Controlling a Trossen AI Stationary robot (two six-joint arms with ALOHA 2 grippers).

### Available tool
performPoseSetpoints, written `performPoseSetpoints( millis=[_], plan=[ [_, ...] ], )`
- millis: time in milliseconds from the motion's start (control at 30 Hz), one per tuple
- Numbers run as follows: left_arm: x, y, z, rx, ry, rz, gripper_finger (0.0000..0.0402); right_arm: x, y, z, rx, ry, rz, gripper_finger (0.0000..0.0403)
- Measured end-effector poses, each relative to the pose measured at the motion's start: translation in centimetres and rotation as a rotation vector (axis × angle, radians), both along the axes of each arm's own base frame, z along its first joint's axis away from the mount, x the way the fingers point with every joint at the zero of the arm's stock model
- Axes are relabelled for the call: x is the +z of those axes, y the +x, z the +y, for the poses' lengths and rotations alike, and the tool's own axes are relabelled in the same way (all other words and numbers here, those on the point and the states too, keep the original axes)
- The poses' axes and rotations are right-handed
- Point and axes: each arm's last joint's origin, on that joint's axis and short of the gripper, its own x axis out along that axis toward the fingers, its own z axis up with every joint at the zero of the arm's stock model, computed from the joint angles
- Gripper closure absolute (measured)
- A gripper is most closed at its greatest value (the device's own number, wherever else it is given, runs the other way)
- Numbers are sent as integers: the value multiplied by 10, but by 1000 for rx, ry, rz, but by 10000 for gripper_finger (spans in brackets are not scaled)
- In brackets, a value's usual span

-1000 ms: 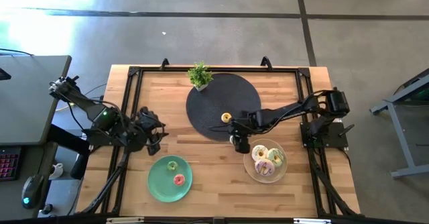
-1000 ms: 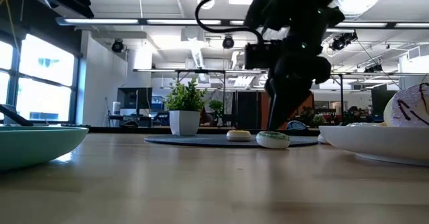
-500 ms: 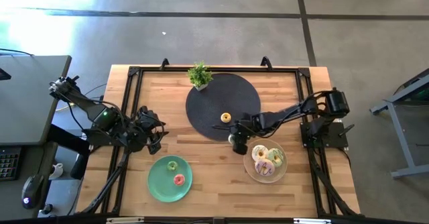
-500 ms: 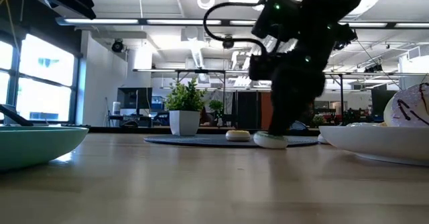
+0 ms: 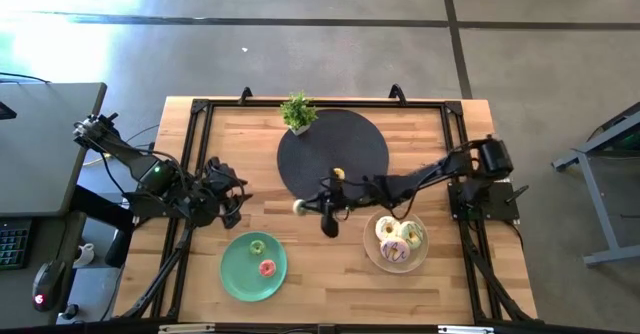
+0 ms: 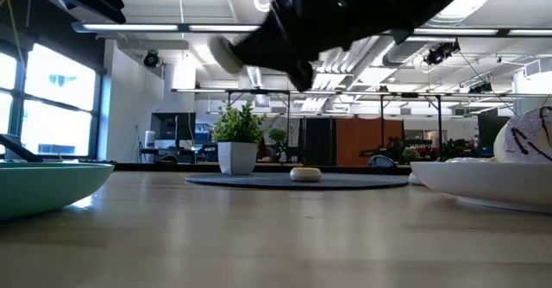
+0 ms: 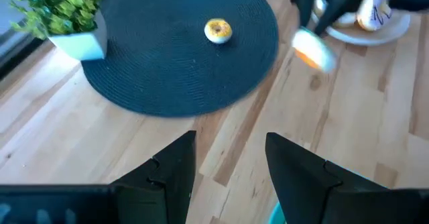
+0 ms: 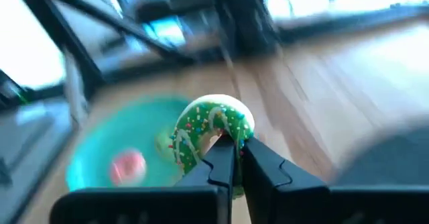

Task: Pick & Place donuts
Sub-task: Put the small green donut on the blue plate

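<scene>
While the left hand (image 5: pixel 228 196) waits with fingers apart over the worktop's (image 5: pixel 310 274) left side, the right hand (image 5: pixel 322 211) hangs above the wood between the dark round mat (image 5: pixel 333 154) and the green plate (image 5: pixel 238 274), its fingers pinched on a green-iced donut (image 8: pixel 213 131). That donut shows blurred in most views, apparently lifted clear. A yellow donut (image 5: pixel 338 175) lies on the mat, two minis (image 5: pixel 266 267) on the green plate, and larger donuts (image 5: pixel 397 242) fill the clear plate (image 5: pixel 372 254).

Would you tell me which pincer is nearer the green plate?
Right. The right pincer holds a green donut just beyond the green plate; the left pincer waits slightly farther off.
</scene>
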Motion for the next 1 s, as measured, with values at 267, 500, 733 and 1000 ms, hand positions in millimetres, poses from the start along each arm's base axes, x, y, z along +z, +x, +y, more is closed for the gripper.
performPoseSetpoints(
  millis=[267,500,733,1000],
  plan=[
    [0,0,0,2,0,-3,224,-22,55,40,97,8,-81,394],
    [0,0,0,1,-12,-1,224,-38,109,61,246,-78,218,395],
    [0,0,-1,-9,-28,8,224,-50,130,66,323,-159,324,365],
    [-1,0,-1,-17,-34,15,224,-59,130,67,353,-180,328,311]
  ],
)
